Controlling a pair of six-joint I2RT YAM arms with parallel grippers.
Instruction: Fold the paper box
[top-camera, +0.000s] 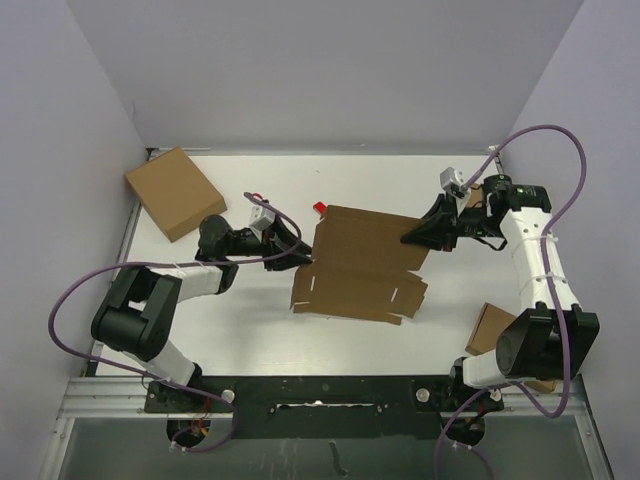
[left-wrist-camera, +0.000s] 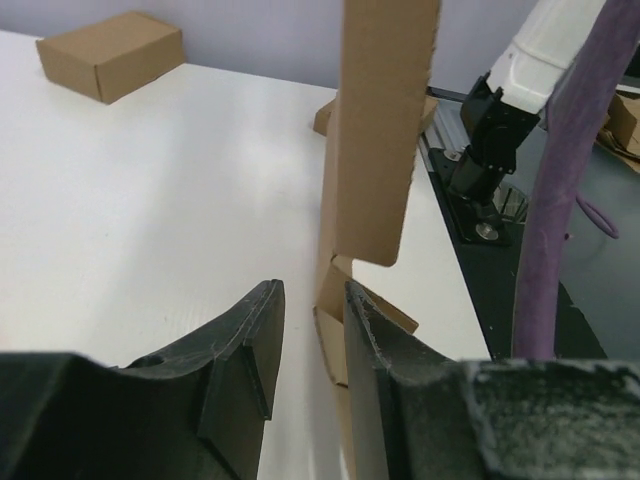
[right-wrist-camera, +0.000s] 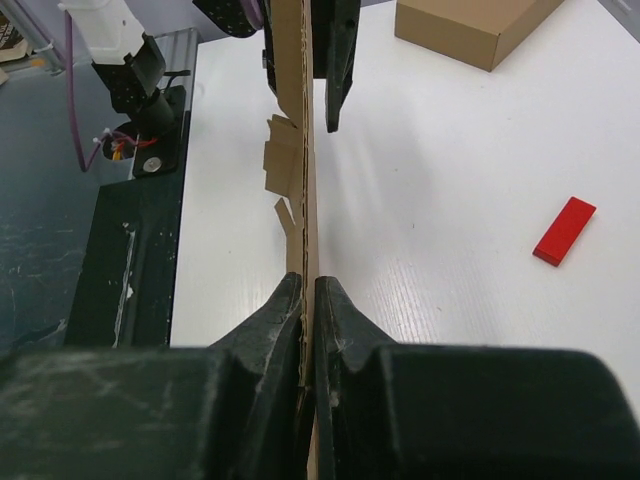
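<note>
The flat brown cardboard box blank is held off the white table in the middle, its notched flaps toward the front. My right gripper is shut on its right edge; in the right wrist view the gripper pinches the sheet edge-on. My left gripper is at the blank's left edge. In the left wrist view the left gripper is open, with the sheet standing between the jaws, close to the right finger and apart from the left one.
A folded cardboard box lies at the back left, also in the right wrist view. A small red block lies behind the blank. Another cardboard piece lies by the right arm's base.
</note>
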